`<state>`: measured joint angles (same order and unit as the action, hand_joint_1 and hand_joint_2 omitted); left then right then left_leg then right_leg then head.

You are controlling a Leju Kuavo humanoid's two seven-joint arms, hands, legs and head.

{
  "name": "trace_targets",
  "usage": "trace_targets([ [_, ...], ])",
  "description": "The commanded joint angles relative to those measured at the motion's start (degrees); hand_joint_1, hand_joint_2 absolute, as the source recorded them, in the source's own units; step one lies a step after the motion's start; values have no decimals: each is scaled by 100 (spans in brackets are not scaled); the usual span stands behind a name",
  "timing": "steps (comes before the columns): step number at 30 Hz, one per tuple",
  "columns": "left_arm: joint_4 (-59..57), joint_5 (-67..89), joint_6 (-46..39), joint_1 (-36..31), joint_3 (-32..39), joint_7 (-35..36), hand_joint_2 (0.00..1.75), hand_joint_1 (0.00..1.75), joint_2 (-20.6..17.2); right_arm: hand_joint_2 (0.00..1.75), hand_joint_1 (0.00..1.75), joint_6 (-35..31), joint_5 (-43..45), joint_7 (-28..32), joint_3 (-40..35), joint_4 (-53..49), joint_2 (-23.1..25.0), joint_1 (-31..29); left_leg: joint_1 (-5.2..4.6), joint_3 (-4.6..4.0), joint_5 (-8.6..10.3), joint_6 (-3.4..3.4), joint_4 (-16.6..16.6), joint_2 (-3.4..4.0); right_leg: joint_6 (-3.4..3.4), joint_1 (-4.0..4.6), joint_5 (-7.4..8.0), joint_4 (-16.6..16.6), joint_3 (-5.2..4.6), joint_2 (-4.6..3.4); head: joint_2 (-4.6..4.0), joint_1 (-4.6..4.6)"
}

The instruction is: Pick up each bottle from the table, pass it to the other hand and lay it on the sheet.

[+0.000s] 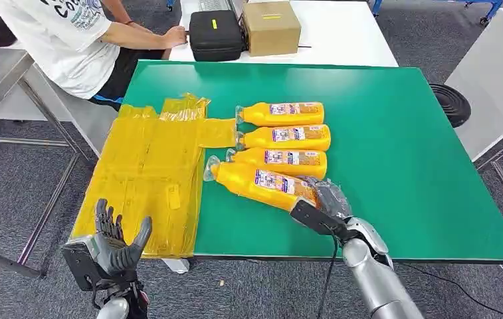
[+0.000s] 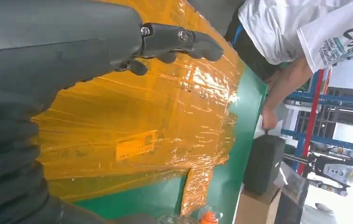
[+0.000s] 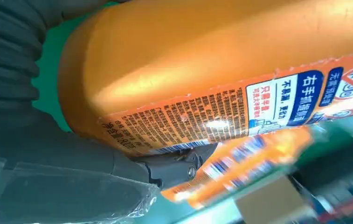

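Note:
Several orange bottles with clear caps lie side by side on the green table (image 1: 395,146), caps pointing at the yellow plastic sheet (image 1: 149,173). The nearest bottle (image 1: 262,183) is held askew above the table, and my right hand (image 1: 325,203) grips its base end. In the right wrist view that bottle (image 3: 202,60) is close up with a dark finger (image 3: 174,168) under its label. My left hand (image 1: 112,242) hovers open, palm up and fingers spread, off the table's front left corner, just below the sheet's near edge. From the left wrist, the fingers (image 2: 179,39) reach over the sheet (image 2: 155,116).
Three more bottles (image 1: 292,137) lie in a row behind the held one. A person in a white shirt (image 1: 76,40) sits at the far left, a hand on a black case (image 1: 215,33) beside a cardboard box (image 1: 270,26). The table's right half is bare green.

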<state>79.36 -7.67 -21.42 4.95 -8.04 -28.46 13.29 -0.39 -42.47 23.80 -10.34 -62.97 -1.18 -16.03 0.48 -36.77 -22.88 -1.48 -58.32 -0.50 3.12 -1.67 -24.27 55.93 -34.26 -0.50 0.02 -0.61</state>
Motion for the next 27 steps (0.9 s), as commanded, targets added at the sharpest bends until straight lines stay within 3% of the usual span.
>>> trace_targets([
  [1, -253, -17, 1, -96, -30, -20, 175, 0, -47, 175, 175, -177, 393, 282, 454, -623, 386, 128, 2, 25, -11, 4, 3, 6, -21, 6, -10, -4, 25, 3, 0, 0],
  [7, -336, -679, 947, -243, -208, 151, 175, 0, -150, 175, 175, -198, 1305, 722, 822, -1081, 684, 417, 2, 12, -8, 6, 0, 4, -19, 5, -8, 0, 12, 4, 0, 0],
  [9, -409, -1117, 1641, -294, -343, 309, 175, 0, -279, 175, 175, -160, 1442, 861, 806, -946, 698, 435, 6, 20, -8, 7, 4, -7, -21, 9, -12, -5, 24, 16, 0, 0],
  [11, -667, -1670, 2889, -487, -595, 555, 175, 0, -499, 175, 175, -76, 1573, 1127, 659, -596, 776, 400, 4, 24, -8, 6, 5, -12, -22, 8, -13, -6, 29, 22, 0, 0],
  [13, -991, -1448, 3244, -826, -760, 555, 175, 0, -576, 175, 175, -35, 1651, 1381, 507, -278, 910, 325, 1, 20, -1, 5, 12, 2, -15, 3, -2, -10, 17, 5, 0, 0],
  [19, -1447, -1022, 3735, -1486, -1117, 621, 175, 0, -458, 175, 175, 176, 1731, 1620, -21, 590, 1244, -17, 5, 13, -1, 7, 7, 10, -17, 8, 1, -6, 11, -4, 0, 0],
  [27, -1373, -892, 3774, -1675, -1313, 664, 175, 0, -386, 175, 175, 295, 1829, 1613, -291, 887, 1257, -93, 10, 22, -4, 7, 2, 9, -22, 12, -6, -3, 24, 0, 0, 0],
])
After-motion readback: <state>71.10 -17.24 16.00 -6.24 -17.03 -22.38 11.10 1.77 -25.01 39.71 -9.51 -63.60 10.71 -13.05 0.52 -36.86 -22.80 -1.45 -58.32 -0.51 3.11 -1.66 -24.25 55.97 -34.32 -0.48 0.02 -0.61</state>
